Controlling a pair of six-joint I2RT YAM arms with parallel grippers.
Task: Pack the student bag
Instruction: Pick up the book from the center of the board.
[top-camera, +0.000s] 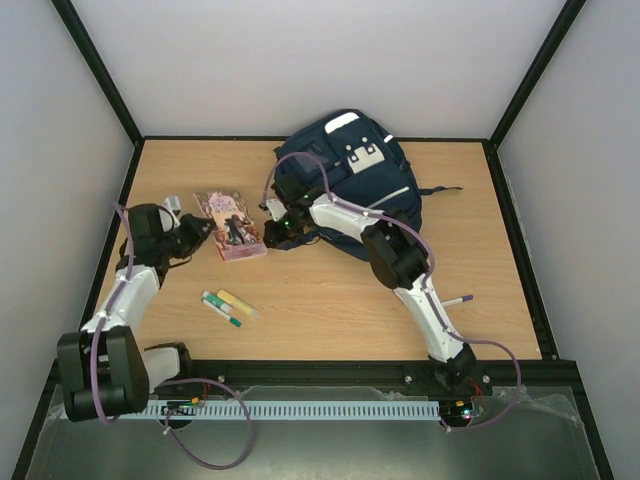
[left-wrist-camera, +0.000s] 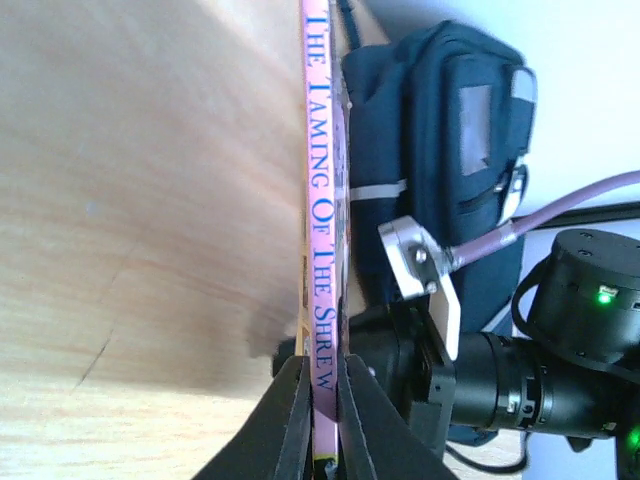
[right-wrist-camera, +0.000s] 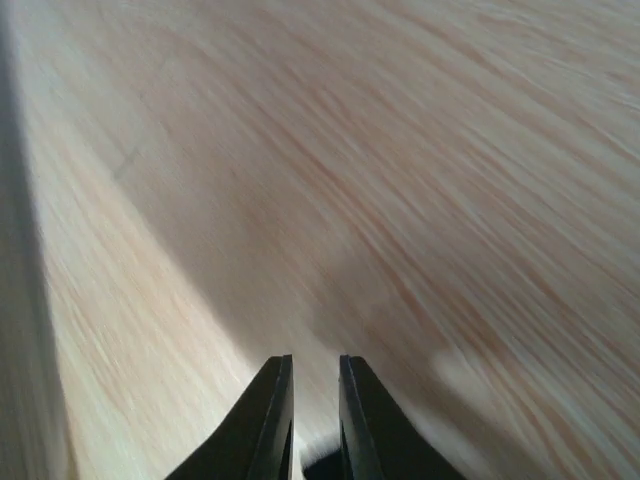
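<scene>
A: Item one, the student bag (top-camera: 352, 170). Where are we logging it?
B: We are logging it at upper centre of the top view, lying on the surface (top-camera: 330, 300). We are not making out its opening from here.
A: Item two, the left tool (left-wrist-camera: 322, 372)?
B: We are recording it clenched on the spine of the pink book (left-wrist-camera: 320, 200), left of centre, gripping near one end.
A: Item three, the right tool (right-wrist-camera: 315, 372)?
B: We are noting it nearly closed, carrying nothing, hanging over bare wood between book and bag.
A: Unpacked stock?
B: We are counting markers (top-camera: 228, 308) lower left of centre.
A: Handling advice?
B: We are judging this the book pickup. We are advising a slow, level lift, since an end grip may let the book swing. The right tool should be spreading the bag's mouth before the book is arriving.
</scene>
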